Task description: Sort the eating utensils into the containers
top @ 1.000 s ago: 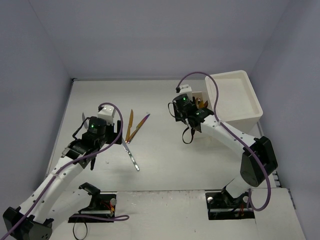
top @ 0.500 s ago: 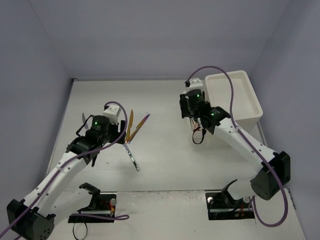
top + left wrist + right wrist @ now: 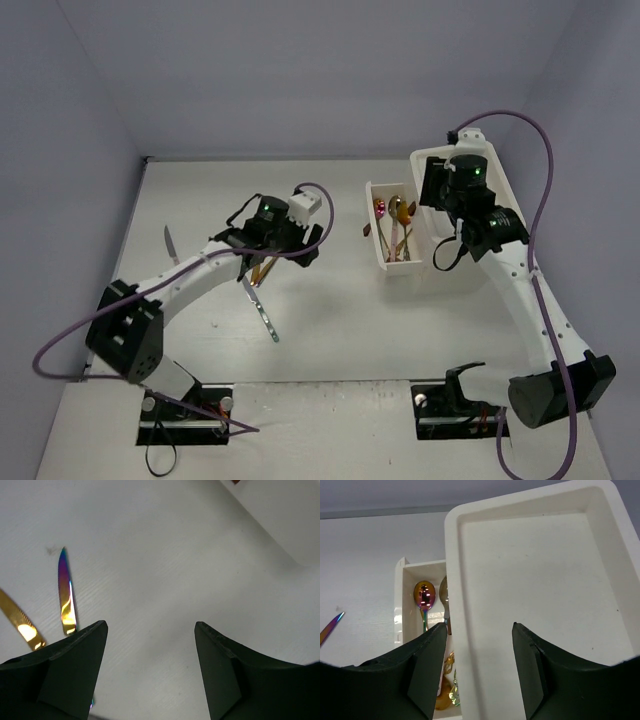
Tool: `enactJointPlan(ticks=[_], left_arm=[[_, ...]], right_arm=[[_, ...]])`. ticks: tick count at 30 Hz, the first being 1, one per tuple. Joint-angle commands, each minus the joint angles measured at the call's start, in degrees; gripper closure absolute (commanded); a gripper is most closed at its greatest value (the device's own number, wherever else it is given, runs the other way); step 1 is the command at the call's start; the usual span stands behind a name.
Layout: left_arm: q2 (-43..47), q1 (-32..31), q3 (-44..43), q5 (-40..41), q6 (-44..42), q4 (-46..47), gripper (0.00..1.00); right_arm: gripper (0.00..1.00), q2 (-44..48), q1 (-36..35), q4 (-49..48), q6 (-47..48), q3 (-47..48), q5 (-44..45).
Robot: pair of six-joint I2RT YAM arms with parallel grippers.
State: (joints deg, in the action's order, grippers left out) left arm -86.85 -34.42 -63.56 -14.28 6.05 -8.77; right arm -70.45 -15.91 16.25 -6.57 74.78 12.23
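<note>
Big change from a second ago: the right arm was hunched over the pulled-out drawer [image 3: 402,268], and now it has swung back over the white drawer unit [image 3: 520,499], so the drawer's contents show. The left arm has shifted too, from the left side of the worktop [image 3: 330,320] to the middle.

The unit is smooth, matte cream plastic with a recessed top and rounded corners. The drawer is a shallow, thin-walled rectangle sticking out on the unit's left side. In it lie a glossy purple-pink spoon [image 3: 424,594] and a gold spoon [image 3: 442,587], the gold one half hidden behind the unit's rim, plus some more gold pieces too tangled to make out.

Out on the worktop there's a slim iridescent knife [image 3: 65,595] with a pointed tip and a mirror-shiny gold knife [image 3: 20,622] just beside it. A silver knife [image 3: 262,312] lies nearer the arm bases, and another silver piece [image 3: 168,243] sits far left.

The left hand [image 3: 150,630] hangs above bare worktop right by the iridescent knife – fingers wide apart, holding nothing. The right hand [image 3: 479,626] is also spread and empty, straddling the unit's left rim without touching it.
</note>
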Motion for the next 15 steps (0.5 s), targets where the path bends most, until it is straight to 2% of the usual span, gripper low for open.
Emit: enactJointPlan(ticks=[1, 6, 12, 15], left_arm=[[-7.27, -1.36, -8.58, -5.4, -3.63, 8.15, 0.33], [-14.31, -2.54, -15.5, -8.33, -5.56, 12.14, 0.33], [-21.9, -2.91, -21.4, -12.87, -5.87, 13.16, 0.33], [-24.53, -3.69, -23.63, -14.67, -8.92, 13.23, 0.33]], right_arm=[[0.51, -1.49, 2.74, -1.13, -0.16, 1.55, -9.74], [0.61, -4.27, 4.17, -1.22, -1.37, 2.27, -12.76], [0.62, -6.86, 4.22, -1.22, -1.59, 2.15, -15.69], [0.65, -7.71, 4.22, -1.29, -1.69, 1.61, -15.96]])
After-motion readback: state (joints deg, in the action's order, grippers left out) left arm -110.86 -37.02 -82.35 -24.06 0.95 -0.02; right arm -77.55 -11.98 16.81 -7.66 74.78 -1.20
